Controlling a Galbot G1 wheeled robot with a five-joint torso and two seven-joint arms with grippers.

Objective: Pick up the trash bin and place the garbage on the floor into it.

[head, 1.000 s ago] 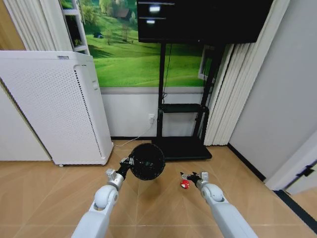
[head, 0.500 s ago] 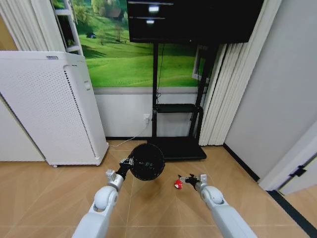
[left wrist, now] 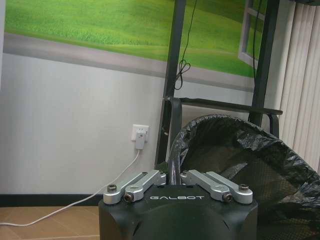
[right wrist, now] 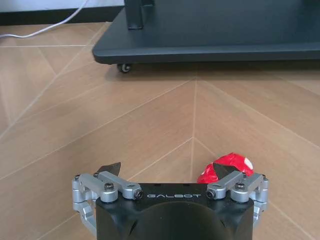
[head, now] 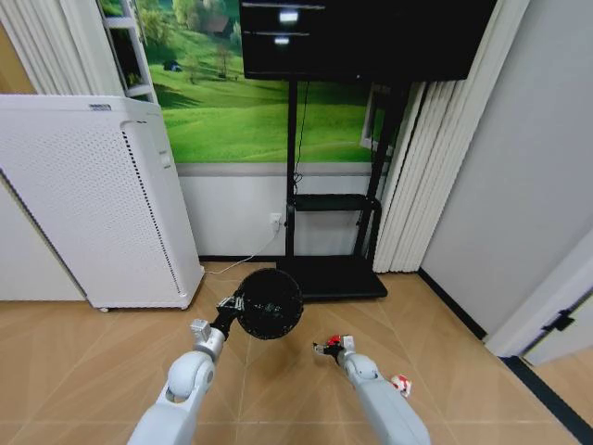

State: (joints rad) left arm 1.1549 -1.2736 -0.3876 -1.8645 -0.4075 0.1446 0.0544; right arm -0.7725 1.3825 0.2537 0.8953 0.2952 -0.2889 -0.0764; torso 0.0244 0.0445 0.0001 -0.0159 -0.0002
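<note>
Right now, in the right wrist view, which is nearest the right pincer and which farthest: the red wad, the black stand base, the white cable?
1. Red wad, right beside the right pincer.
2. Black stand base, ahead across the floor.
3. White cable, farthest, near the skirting.

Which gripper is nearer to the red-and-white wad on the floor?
The right. The right gripper, open, hangs just above the floor with the red-and-white wad beside one fingertip. The left gripper is raised farther off, shut on the trash bin rim.

The wooden floor (head: 111, 371) carries a white air purifier (head: 93, 204) and a black stand (head: 334, 276) by the wall. A red-and-white wad (head: 400, 382) lies near the stand, and a white cable (right wrist: 45, 27) runs along the wall.
</note>
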